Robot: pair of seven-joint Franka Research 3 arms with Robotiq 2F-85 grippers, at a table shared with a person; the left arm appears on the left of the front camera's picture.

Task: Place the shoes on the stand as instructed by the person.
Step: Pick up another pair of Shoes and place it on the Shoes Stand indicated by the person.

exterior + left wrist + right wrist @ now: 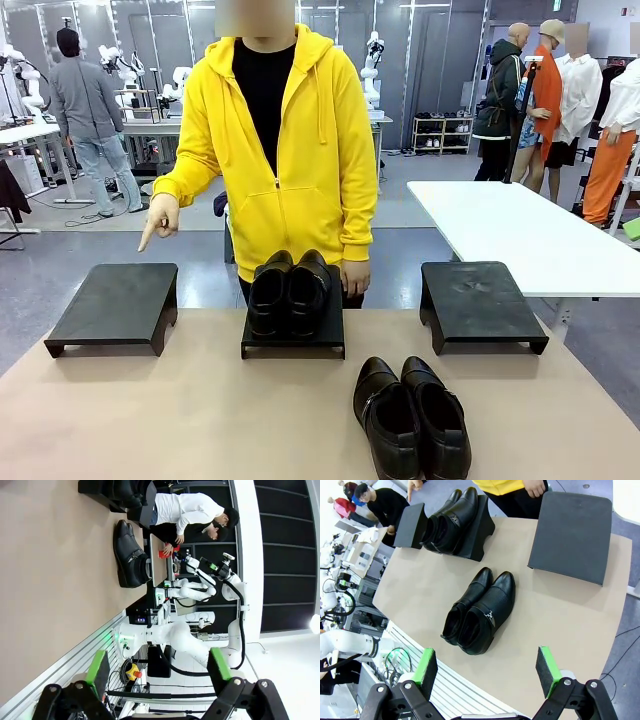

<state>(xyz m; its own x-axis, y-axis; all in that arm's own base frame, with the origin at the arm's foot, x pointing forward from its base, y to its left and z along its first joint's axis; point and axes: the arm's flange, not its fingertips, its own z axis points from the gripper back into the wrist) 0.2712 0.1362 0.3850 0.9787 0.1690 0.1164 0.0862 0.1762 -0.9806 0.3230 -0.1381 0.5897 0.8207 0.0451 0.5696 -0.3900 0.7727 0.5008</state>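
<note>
Pointing one hand (160, 218) finger-down toward the bare stand (115, 305) left of the middle stand (293, 338), with the person (280, 150) close behind the middle stand and the other hand (354, 277) hanging at its far right corner; legs hidden behind stand and table (150, 420). Resting on the middle stand, side by side and touching: one pair of shoes (288, 290), toe direction hard to make out. Lying on the table on the near side of the middle stand, a little to its right: the second pair (412, 415), toes toward the stands, heels cut off by the front view's bottom edge, whole from the right wrist. Sitting bare right of the middle stand: a third stand (480, 300). Hanging well back from the middle stand, both with jaws spread wide and nothing between the green pads: left gripper (159, 667) and right gripper (487, 669).
</note>
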